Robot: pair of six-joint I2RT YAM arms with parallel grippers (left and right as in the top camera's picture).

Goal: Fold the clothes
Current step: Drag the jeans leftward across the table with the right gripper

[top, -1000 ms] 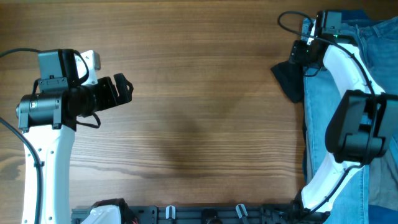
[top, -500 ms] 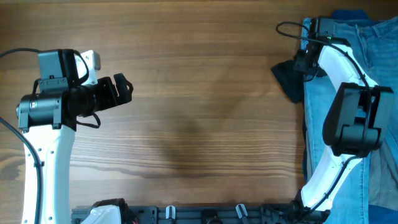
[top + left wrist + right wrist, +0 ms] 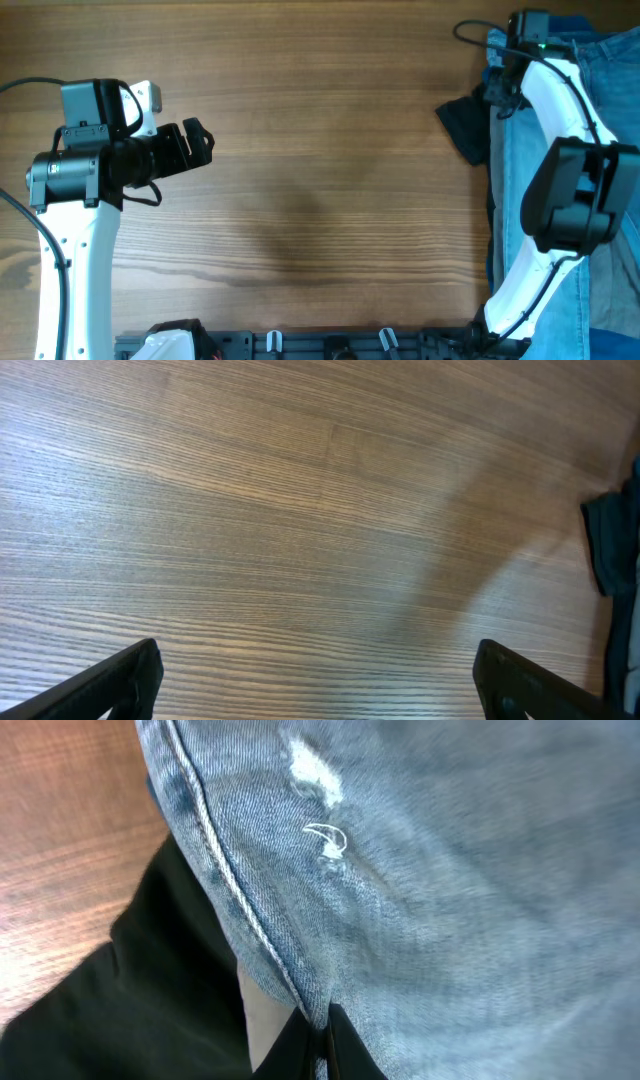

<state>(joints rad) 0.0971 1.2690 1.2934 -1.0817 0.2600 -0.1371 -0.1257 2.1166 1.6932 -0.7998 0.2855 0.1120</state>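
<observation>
We find the jeans [image 3: 510,200] along the right edge of the tabletop [image 3: 320,150], cut off by the frame and partly hidden under the right arm, with a dark garment [image 3: 462,130] touching their left side. The right gripper [image 3: 497,88] sits over their upper left edge, denim filling the wrist view, its jaws shut on the edge. The left gripper [image 3: 320,690] hangs spread wide over bare wood, well apart.

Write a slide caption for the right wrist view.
Close-up of light blue jeans, stitched seam lying over a dark garment on the wooden table.
</observation>
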